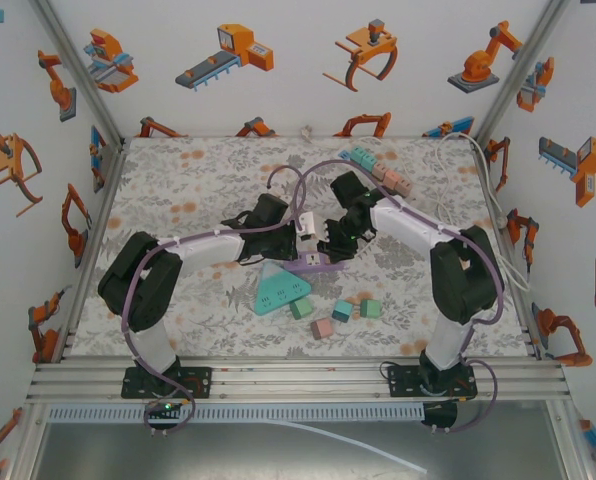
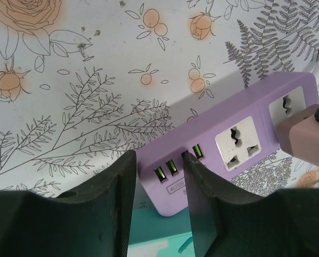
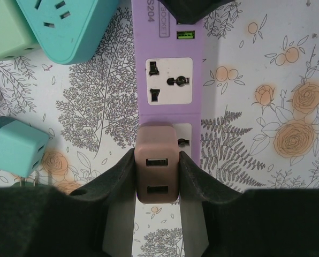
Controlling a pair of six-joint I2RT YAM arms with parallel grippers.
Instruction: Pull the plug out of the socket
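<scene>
The right gripper (image 3: 157, 159) clamps the pink plug (image 3: 157, 143); left gripper (image 2: 158, 159) pinches purple socket strip (image 2: 240, 101).

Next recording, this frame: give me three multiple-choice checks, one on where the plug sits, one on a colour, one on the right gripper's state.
1. Where is the brown plug?
A. seated in the end outlet of the purple power strip
B. lying loose, unplugged
C. hanging in mid-air

2. What colour is the triangular socket beside the strip?
A. red
B. black
C. teal

3. How is the right gripper?
A. open, above the plug
B. shut on the plug
C. open, well away from it

Answers: 1 A, the right wrist view shows it standing in the strip's end outlet; 2 C, its body is teal in the top view; 3 B, both fingers press the plug's sides.
</scene>
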